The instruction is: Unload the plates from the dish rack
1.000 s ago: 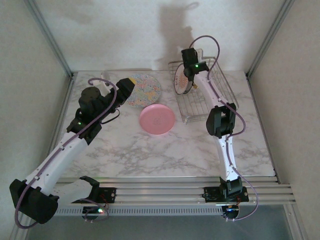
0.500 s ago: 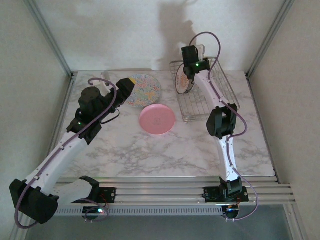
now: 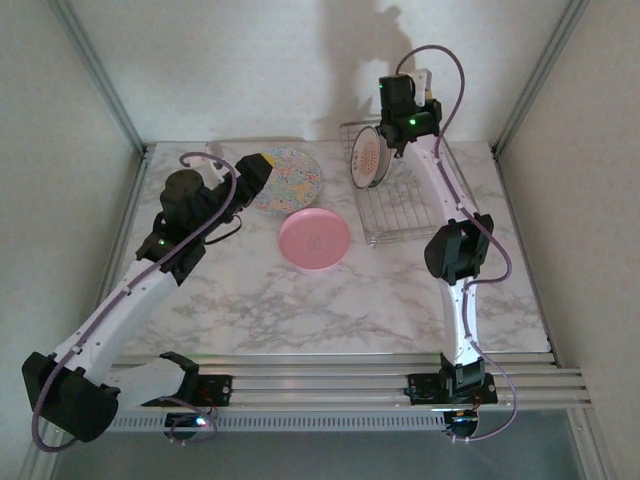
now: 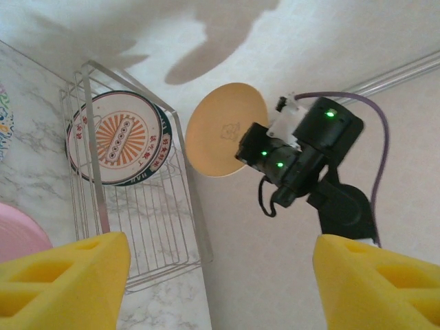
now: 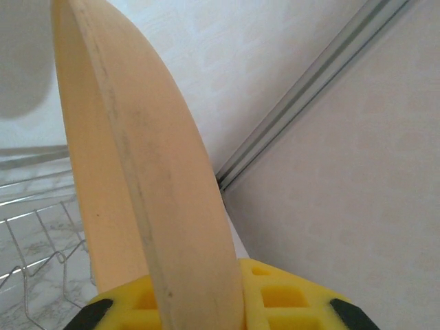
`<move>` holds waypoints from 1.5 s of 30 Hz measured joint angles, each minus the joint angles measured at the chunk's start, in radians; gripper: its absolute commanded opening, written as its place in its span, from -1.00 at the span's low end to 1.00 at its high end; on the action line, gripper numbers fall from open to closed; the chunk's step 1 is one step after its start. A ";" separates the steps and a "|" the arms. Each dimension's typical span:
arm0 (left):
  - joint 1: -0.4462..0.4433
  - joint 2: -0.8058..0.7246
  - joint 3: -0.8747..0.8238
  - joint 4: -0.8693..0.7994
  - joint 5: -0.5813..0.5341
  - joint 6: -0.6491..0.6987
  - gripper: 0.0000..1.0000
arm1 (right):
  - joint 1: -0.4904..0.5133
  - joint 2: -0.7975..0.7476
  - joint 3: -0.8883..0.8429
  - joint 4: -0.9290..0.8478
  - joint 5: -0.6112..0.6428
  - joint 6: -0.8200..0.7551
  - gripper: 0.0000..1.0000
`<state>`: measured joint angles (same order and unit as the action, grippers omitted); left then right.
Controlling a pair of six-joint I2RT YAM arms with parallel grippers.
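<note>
Right wrist view — my right end effector (image 5: 199, 302) clamps the yellow plate (image 5: 130, 158) by its rim, upright above the dish rack (image 3: 395, 210), where an orange-motif plate (image 4: 117, 137) leans. Next move, I judge — bring it to my left gripper, hand it over above the rack.

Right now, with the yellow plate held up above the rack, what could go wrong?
1. The right fingers pinch the yellow plate only at its rim, on edge, above the rack; it could pivot or slip and drop onto the wires.
2. The motif plate stands in the rack close by; swinging toward the table's middle might clip it.
3. The pink plate and floral plate lie near the rack, so the set-down could land on one.
</note>
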<state>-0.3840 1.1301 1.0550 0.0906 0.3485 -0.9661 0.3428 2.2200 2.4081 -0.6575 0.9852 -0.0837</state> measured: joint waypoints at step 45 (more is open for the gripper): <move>-0.117 0.594 0.407 -0.107 0.294 0.070 0.22 | -0.010 -0.795 -0.676 -0.268 -1.032 0.710 -1.00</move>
<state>-0.5007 1.7245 1.4624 -0.0166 0.6422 -0.8959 0.3332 1.4254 1.7325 -0.9253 -0.0471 0.6262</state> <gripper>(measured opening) 0.640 0.154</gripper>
